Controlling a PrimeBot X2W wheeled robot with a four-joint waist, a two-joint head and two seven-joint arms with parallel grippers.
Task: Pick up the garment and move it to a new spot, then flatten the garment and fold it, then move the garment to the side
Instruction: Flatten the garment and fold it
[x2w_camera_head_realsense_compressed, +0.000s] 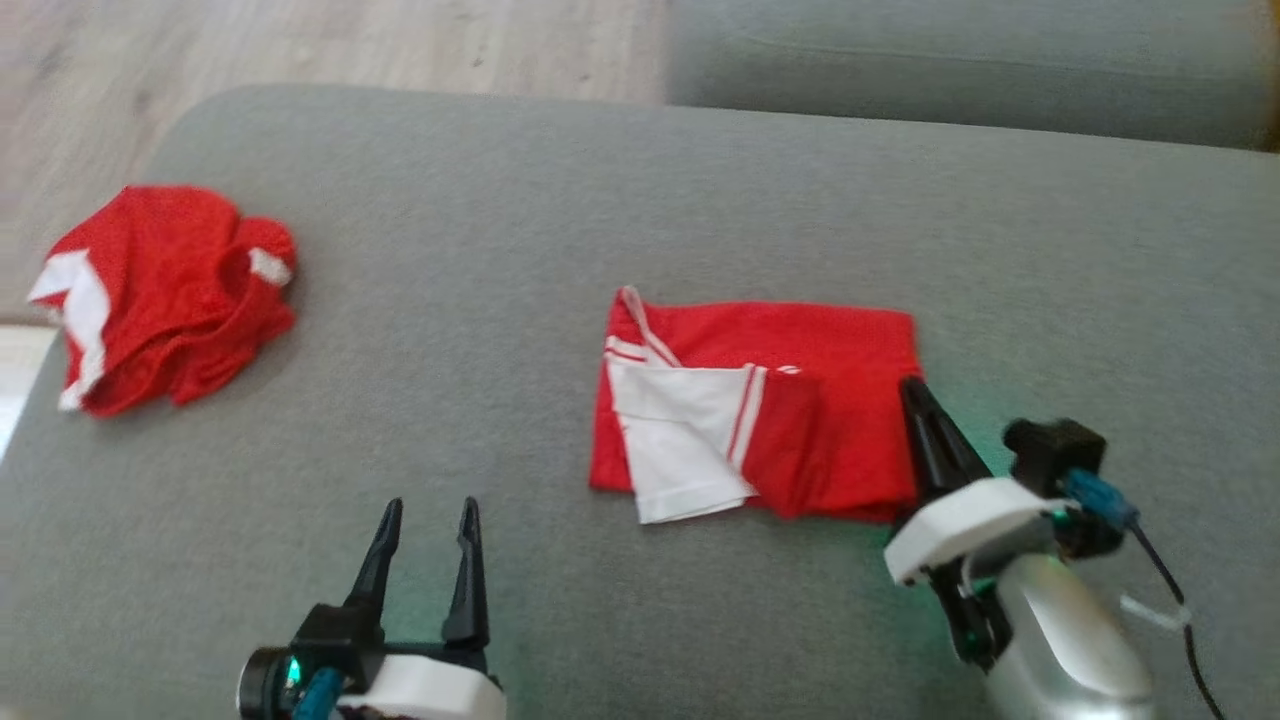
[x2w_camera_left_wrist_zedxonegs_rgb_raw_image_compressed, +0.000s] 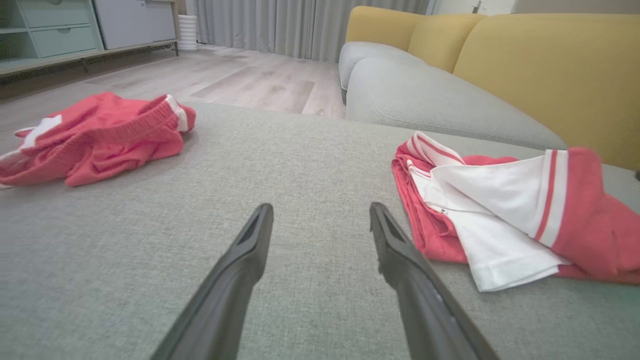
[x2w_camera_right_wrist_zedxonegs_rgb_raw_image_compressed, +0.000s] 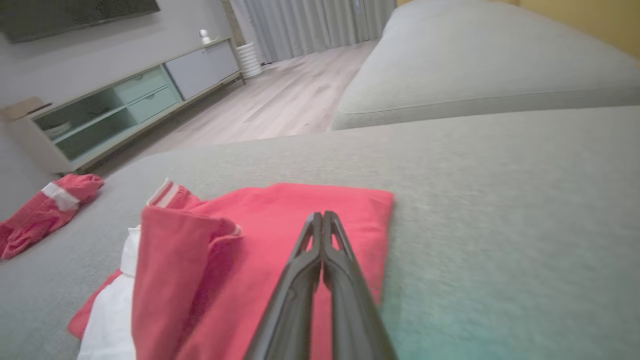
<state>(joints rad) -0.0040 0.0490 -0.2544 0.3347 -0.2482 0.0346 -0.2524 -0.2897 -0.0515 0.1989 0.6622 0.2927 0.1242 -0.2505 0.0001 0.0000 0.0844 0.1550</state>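
Folded garment (x2w_camera_head_realsense_compressed: 800, 400) lies right of centre on the grey cushion (x2w_camera_head_realsense_compressed: 500, 200). Right pincer (x2w_camera_right_wrist_zedxonegs_rgb_raw_image_compressed: 322, 215) is clenched on nothing over its right edge (probably to slide it sideways). Left pincer (x2w_camera_head_realsense_compressed: 430, 508) is released near the front edge, standing clear.

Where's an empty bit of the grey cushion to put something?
The widest bare patch lies between the crumpled red shorts and the folded shirt, ahead of the open left pincer. The strip behind both clothes is bare too, and the grey cushion right of the shirt. It's crowded at the shirt's right edge, by the shut right pincer.
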